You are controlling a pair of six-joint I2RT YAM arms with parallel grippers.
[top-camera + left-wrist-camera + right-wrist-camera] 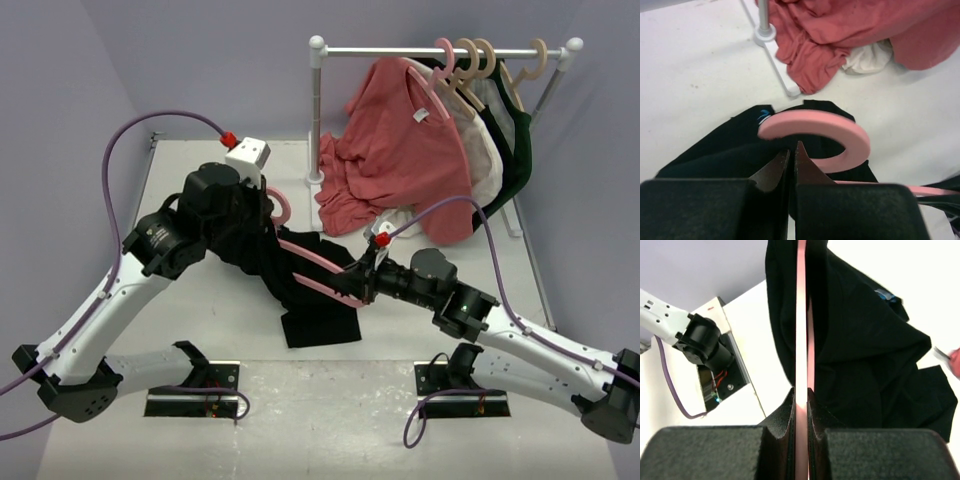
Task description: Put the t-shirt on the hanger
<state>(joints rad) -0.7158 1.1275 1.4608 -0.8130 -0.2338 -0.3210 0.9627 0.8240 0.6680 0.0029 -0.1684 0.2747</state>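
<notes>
The black t-shirt hangs bunched over the thin pink hanger at mid-table, with its lower end lying on the tabletop. My left gripper is shut on the t-shirt's cloth beside the collar, just under the hanger's hook. In the left wrist view the gripper has its jaws pressed together, and the collar's light-blue mark shows. My right gripper is shut on the hanger's bar. In the right wrist view the gripper clamps the hanger, and the t-shirt drapes over it.
A white clothes rack stands at the back right. It carries a salmon-red shirt on a pink hanger, beige hangers, a white garment and a dark green garment. The rack's post foot stands just beyond the hook.
</notes>
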